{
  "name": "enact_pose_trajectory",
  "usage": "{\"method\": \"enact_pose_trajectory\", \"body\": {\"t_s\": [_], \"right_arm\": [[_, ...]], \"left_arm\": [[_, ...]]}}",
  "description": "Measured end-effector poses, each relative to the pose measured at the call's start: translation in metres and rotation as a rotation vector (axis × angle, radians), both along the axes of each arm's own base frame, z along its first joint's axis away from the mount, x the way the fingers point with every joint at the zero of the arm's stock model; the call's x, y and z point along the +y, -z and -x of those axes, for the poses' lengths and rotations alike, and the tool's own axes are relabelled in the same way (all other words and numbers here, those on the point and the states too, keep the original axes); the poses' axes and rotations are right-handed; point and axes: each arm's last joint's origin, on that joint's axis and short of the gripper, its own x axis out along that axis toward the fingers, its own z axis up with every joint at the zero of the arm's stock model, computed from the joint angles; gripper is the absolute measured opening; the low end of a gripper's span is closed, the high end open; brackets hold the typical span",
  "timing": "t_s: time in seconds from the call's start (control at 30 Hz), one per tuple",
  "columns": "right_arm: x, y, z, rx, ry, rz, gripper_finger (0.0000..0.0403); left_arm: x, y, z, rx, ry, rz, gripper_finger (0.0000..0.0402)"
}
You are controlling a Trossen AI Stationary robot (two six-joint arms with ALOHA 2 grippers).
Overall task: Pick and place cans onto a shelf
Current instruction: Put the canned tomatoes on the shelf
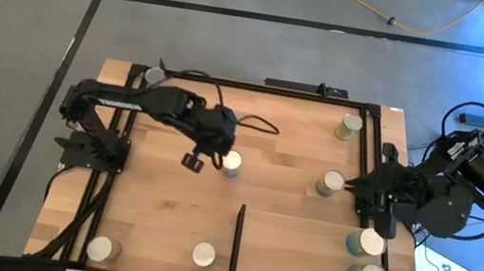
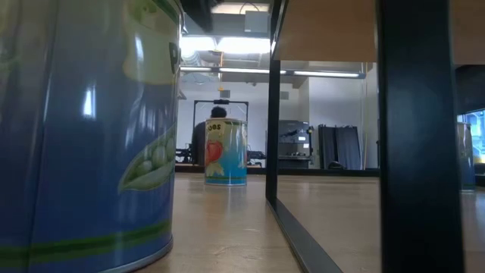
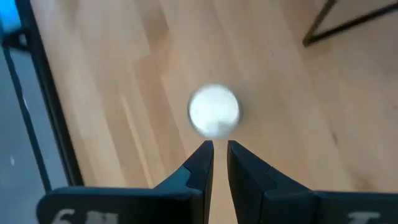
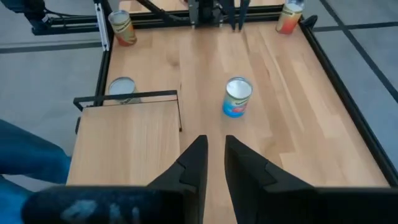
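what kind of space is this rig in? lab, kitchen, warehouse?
Looks like a lab or workshop, not a kitchen. The black-framed wooden table stands on bare grey floor with a loose yellow cable; the low view shows exposed ceiling ducts, strip lights and a seated person at the back.

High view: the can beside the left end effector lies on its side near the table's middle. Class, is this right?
No. The can stands upright, its round top facing up in the high view; it is beside the left end effector, near the table's middle.

My left gripper [image 1: 192, 160] hangs just left of a can [image 1: 232, 161] mid-tabletop [image 1: 154, 209]; the shelf [image 1: 296, 254] lies near right, two cans [image 1: 368, 260] on its right end.
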Motion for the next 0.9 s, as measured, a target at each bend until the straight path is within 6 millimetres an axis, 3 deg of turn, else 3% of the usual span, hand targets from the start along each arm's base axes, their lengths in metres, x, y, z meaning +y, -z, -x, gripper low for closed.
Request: {"method": "enact_pose_trajectory", "body": {"t_s": [0.2,0.47,0.73,0.9], "right_arm": [[-0.001,-0.001,-0.001,-0.029,0.029,0.026,0.0057],[0.003,0.008,-0.004,0.002,0.006,0.077,0.0057],[-0.001,0.026,-0.018,0.064,0.048,0.186,0.0057],[-0.008,0.037,-0.029,0.110,0.091,0.247,0.0057]], "left_arm": [[-0.002,0.043,-0.016,-0.041,0.103,0.024,0.0039],[-0.005,0.088,-0.017,-0.016,0.129,0.082,0.0039],[-0.007,0.112,-0.018,-0.058,0.110,0.094,0.0039],[-0.006,0.115,-0.018,-0.065,0.080,0.100,0.0039]]}}
